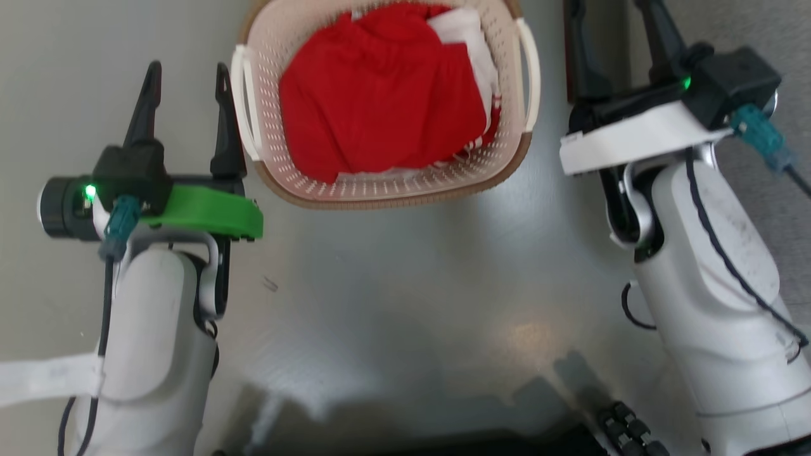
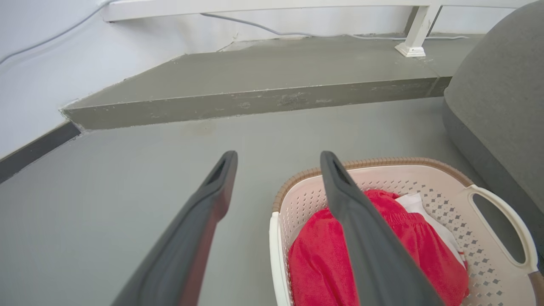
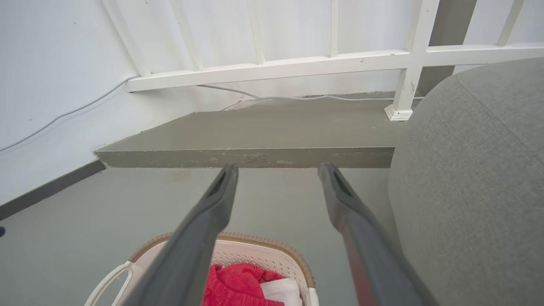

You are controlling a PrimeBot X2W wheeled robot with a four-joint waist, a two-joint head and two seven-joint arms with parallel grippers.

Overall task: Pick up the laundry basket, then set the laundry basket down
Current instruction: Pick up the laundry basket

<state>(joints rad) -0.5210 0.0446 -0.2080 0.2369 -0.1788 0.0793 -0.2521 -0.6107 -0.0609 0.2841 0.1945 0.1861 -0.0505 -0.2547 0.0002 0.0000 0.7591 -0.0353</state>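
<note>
The laundry basket point(image 1: 393, 187) is cream-white and perforated with a brown woven-look rim and white side handles. It stands on the grey floor at the top middle of the head view, holding red and white cloth. My left gripper point(image 1: 187, 73) is open just left of the basket's left handle point(image 1: 244, 104), with nothing between its fingers. In the left wrist view the laundry basket point(image 2: 450, 199) lies at the lower right, behind the left gripper point(image 2: 278, 159). My right gripper point(image 1: 614, 9) is open to the right of the basket. The right wrist view has the right gripper point(image 3: 278, 170) open, with the laundry basket point(image 3: 259, 250) at the lower left.
A grey upholstered seat point(image 3: 471, 178) stands close on the right of the basket. A raised grey step point(image 3: 255, 146) and a white railing point(image 3: 331, 63) lie beyond, with a white wall and a thin cable behind. Open grey floor point(image 1: 393, 297) stretches between my arms.
</note>
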